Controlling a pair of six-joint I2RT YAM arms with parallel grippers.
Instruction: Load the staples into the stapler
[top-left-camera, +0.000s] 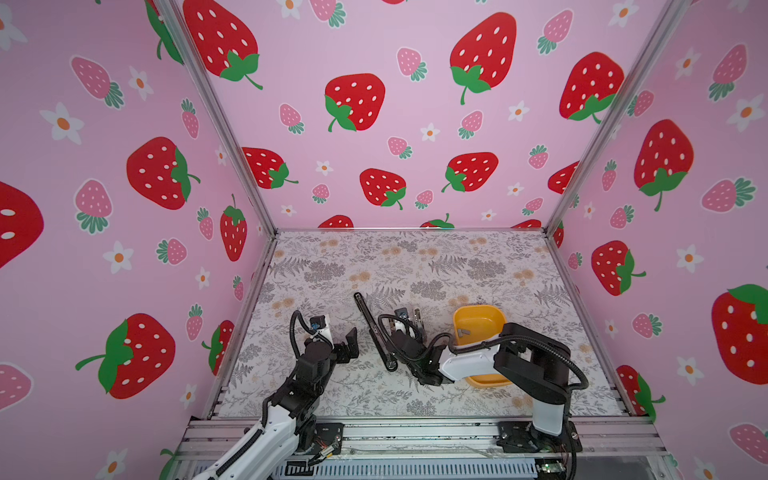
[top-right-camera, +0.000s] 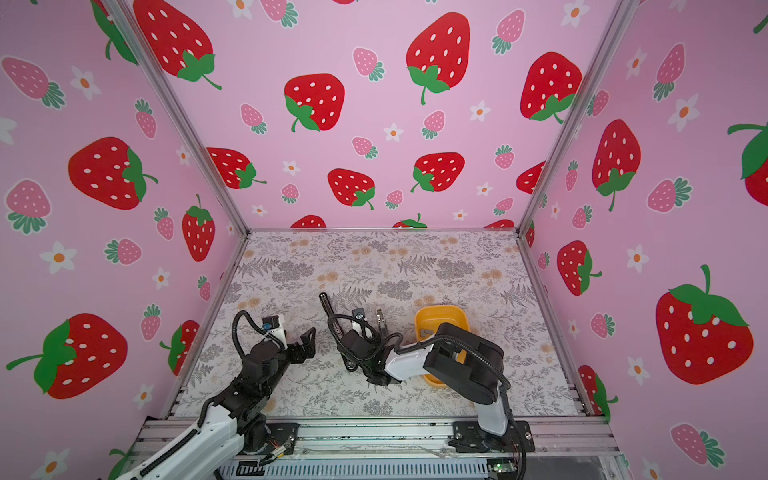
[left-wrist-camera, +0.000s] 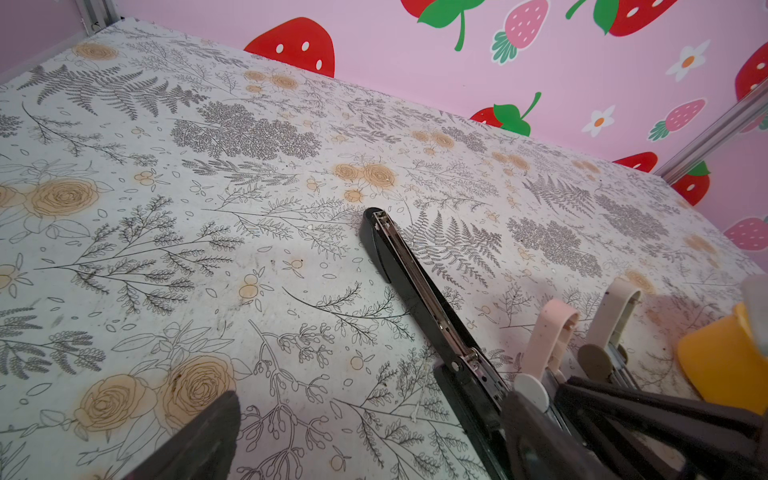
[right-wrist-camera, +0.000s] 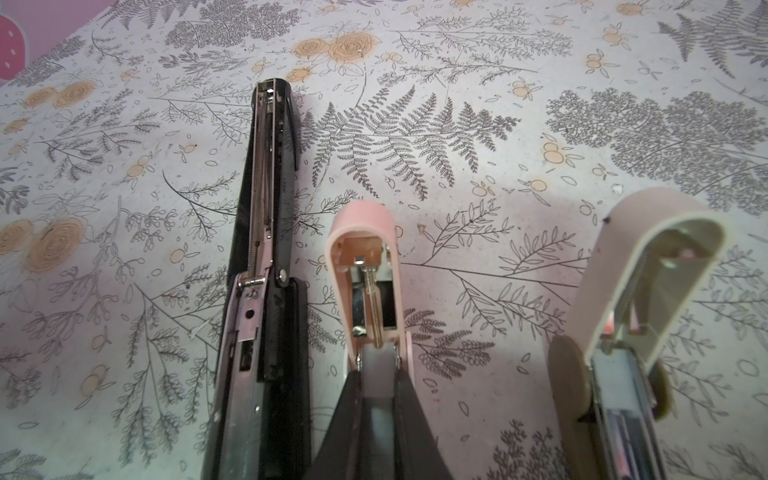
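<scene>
The right wrist view shows the closed right tool (right-wrist-camera: 378, 374), its tips at an opened pink plastic stapler (right-wrist-camera: 365, 232) lying between a long black metal stapler (right-wrist-camera: 270, 166) and a beige plastic stapler (right-wrist-camera: 648, 249). In both top views, a small grey metal strip of staples (top-left-camera: 463, 332) lies in a yellow plastic tray (top-left-camera: 494, 316), which the right arm (top-left-camera: 528, 361) partly hides. The left tool (top-left-camera: 351, 345) gapes wide over the floral counter (top-left-camera: 415, 266).
</scene>
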